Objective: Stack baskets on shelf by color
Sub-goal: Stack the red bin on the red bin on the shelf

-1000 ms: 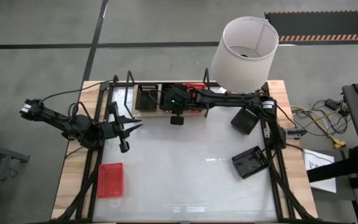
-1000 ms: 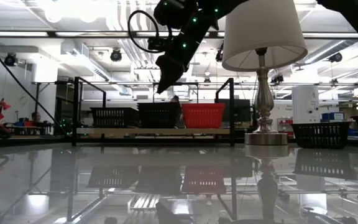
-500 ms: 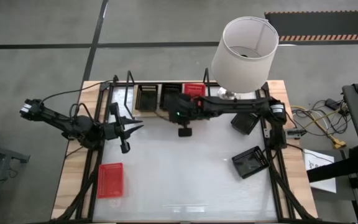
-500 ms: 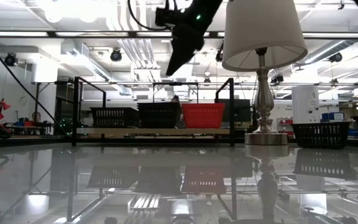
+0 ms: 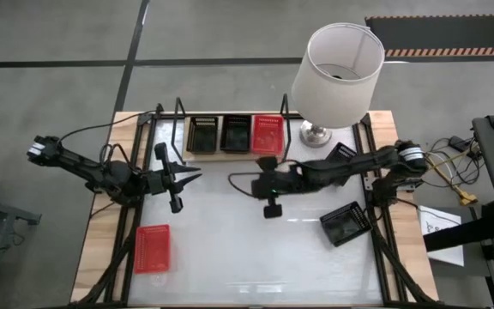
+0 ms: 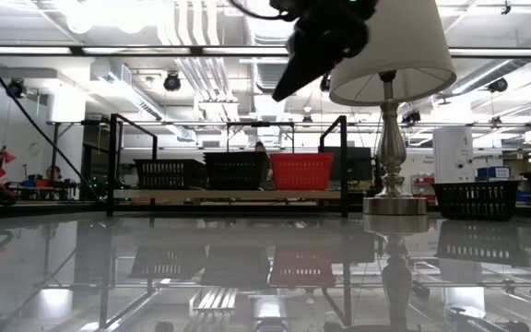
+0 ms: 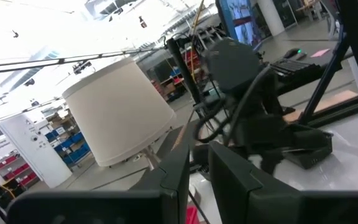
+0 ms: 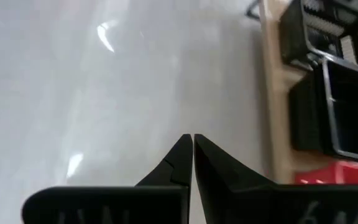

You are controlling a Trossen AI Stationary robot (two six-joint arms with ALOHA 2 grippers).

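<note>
The shelf (image 6: 201,195) stands along the table's far edge. On it sit two black baskets (image 5: 201,135) (image 5: 236,134) and a red basket (image 5: 268,134) side by side, each resting on its base. Another red basket (image 5: 152,249) lies on the table at the near left, and two black baskets (image 5: 345,223) (image 5: 341,156) lie at the right. My right gripper (image 5: 271,209) hangs shut and empty over the table's middle, high above it in the low view (image 6: 279,92). My left gripper (image 5: 175,202) waits at the left, slightly open with nothing between its fingers.
A lamp with a white shade (image 5: 337,64) stands at the far right, next to the shelf's right upright. The white table (image 5: 230,266) has bare room between the near-left red basket and the black baskets on the right.
My right gripper has drawn back from above the shelf's middle black basket, toward the table's near edge and a little to the right, and has risen in the low view. The baskets on the shelf have stayed where they were.
</note>
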